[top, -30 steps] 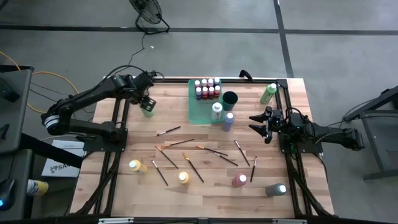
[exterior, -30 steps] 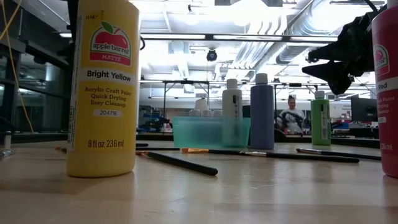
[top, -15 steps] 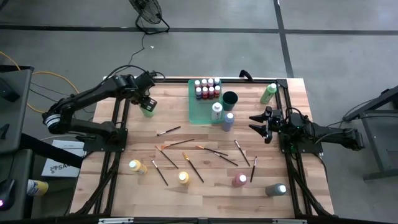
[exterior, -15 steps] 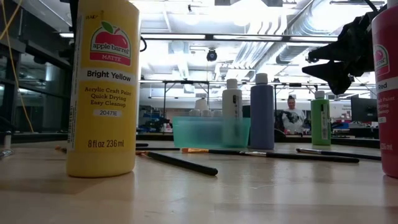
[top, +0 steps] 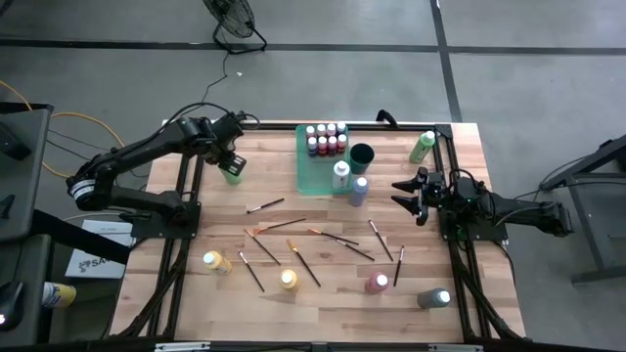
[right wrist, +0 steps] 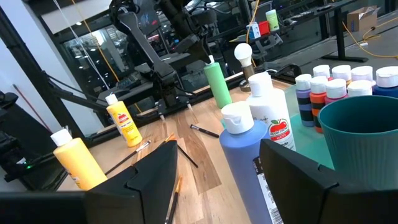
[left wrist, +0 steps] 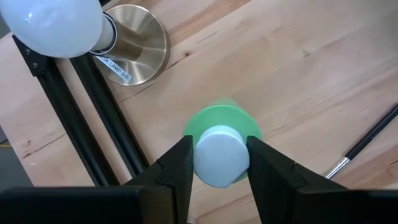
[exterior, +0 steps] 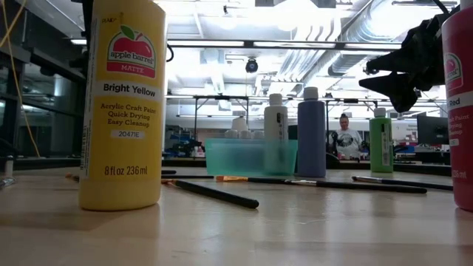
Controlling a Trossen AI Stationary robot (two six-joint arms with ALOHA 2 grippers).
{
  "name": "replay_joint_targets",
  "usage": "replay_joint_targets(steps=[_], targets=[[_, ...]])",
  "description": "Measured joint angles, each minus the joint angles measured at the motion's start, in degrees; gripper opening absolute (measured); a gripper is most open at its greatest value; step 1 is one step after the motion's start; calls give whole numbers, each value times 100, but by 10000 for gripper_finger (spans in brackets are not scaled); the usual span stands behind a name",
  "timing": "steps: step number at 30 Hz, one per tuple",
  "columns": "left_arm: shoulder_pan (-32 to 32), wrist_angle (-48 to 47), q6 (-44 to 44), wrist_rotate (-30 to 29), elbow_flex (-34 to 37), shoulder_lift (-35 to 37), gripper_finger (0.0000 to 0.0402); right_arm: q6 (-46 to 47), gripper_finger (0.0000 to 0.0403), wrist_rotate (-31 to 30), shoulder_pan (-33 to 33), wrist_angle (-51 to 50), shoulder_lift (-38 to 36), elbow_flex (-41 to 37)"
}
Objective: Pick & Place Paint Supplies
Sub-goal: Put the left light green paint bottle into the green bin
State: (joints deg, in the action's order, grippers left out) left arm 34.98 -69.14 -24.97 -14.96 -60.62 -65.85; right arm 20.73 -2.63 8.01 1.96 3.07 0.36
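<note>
A green paint bottle [top: 232,174] with a white cap stands upright on the wooden table near its far left corner. My left gripper [left wrist: 219,163] reaches down over it and is shut on the cap. My right gripper [top: 403,196] waits open at the table's right side, level, touching nothing. In front of it stand a blue bottle [right wrist: 245,155] and a white bottle [right wrist: 268,115]. Small paint bottles [top: 326,140] sit in a teal tray [top: 313,174]. Several thin brushes [top: 293,244] lie flat mid-table. My left gripper pinches the green bottle's white cap [left wrist: 221,155] between its two fingers, one on each side of the cap. The fingers come from above, pointing steeply down. The bottle stands upright with its base on the table.
A bulb on a brass base [left wrist: 134,43] stands close to the green bottle, beside the dark frame rail [left wrist: 93,118]. Two yellow bottles [top: 212,261], a pink one [top: 377,284] and a grey one [top: 433,297] stand near the front edge. A dark cup [top: 362,154] and another green bottle [top: 423,147] stand far right.
</note>
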Motion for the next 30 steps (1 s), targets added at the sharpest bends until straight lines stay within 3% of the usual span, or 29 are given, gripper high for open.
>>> replay_joint_targets(steps=[11,16,21,30], targets=[[-9,129,465,3,-420,-9,117,0,223,0,-2,-1,0,-2],[-12,602,1008,439,-650,-54,117,0,223,0,-2,-1,0,-1],[-25,861,1283,792,-1047,-518,117,0,223,0,-2,0,0,0],[-215,842,2026,809,-2368,-1527,117,0,223,0,-2,-2,-2,0]])
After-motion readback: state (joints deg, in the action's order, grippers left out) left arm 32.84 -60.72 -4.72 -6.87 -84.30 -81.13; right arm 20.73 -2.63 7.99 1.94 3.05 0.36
